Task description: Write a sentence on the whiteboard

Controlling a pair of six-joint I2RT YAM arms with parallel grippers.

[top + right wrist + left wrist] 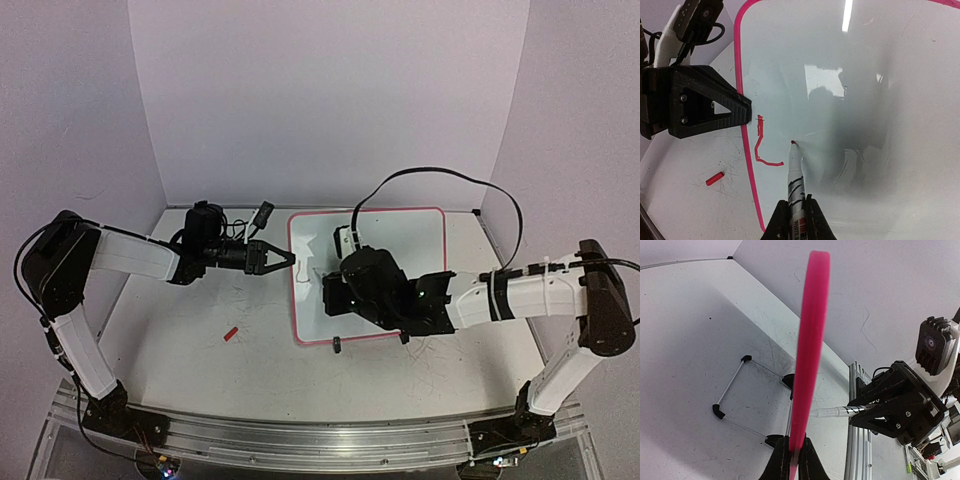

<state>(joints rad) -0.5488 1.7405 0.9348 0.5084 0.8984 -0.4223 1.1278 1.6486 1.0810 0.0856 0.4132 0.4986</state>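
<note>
The whiteboard (420, 250) with its pink-red rim stands tilted on the table. My left gripper (288, 258) is shut on its left rim, which shows edge-on in the left wrist view as a pink strip (810, 340) pinched between the fingers (781, 460). My right gripper (795, 210) is shut on a whiteboard marker (795, 177). The marker's red tip (793, 144) is at the glossy board surface (865, 75); I cannot tell whether it touches. Of the sentence, only one red L-shaped stroke (760, 150) shows, just left of the tip.
A red marker cap (230, 334) lies on the table left of the board. The board's black feet (337, 346) and wire stand (732, 385) rest on the scuffed tabletop. A metal rail (300, 435) runs along the near edge, and walls enclose the other sides.
</note>
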